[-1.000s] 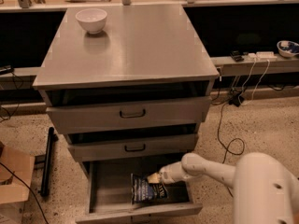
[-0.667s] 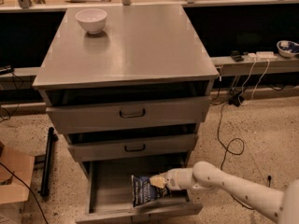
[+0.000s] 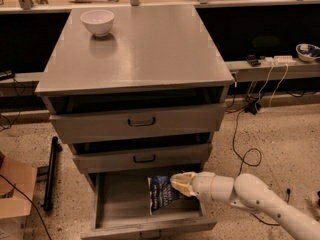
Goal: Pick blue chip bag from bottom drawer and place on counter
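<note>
The blue chip bag (image 3: 160, 194) hangs tilted from my gripper above the open bottom drawer (image 3: 120, 204), at its right side. My gripper (image 3: 180, 184) reaches in from the right and holds the bag's upper right edge. The bag is raised clear of the drawer floor. The counter (image 3: 145, 49) is the broad grey metal top of the cabinet above. My white arm (image 3: 260, 199) comes in from the lower right.
A white bowl (image 3: 97, 22) stands at the counter's back left. Two wider drawers with black handles (image 3: 141, 121) sit above the open one. A cardboard box (image 3: 15, 194) and a black bar (image 3: 50, 174) are left of the cabinet. Cables (image 3: 245, 154) lie on the floor to the right.
The arm has risen and moved further right in view. The gripper has stayed at the bag's right edge, and the bag now hangs more upright.
</note>
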`<state>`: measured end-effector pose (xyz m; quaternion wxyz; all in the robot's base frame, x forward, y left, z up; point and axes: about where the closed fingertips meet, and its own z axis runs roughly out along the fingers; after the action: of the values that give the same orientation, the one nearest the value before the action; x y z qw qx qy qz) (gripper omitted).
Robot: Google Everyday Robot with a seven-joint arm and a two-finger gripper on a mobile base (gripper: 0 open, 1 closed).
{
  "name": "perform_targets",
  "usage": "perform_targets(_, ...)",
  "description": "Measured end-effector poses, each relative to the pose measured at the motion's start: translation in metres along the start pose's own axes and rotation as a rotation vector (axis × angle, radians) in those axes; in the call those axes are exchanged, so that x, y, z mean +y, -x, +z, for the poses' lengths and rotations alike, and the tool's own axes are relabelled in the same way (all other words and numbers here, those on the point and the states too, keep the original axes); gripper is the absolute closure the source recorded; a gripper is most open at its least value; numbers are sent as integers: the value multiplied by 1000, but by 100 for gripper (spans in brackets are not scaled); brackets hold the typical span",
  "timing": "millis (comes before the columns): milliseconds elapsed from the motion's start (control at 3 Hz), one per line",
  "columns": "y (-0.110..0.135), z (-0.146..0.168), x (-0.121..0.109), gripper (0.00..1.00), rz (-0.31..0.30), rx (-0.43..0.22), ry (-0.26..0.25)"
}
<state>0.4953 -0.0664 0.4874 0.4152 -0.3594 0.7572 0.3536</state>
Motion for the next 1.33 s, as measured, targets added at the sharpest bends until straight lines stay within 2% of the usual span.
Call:
perform_targets(333,70,-49,63,100,-129,-44,39)
perform_targets(667,152,-116,178,100,-336,-4,138)
perform_targets(1000,158,-124,193,100,-367,32,144)
perform_targets(1333,157,-123,191,100,-363,30,144)
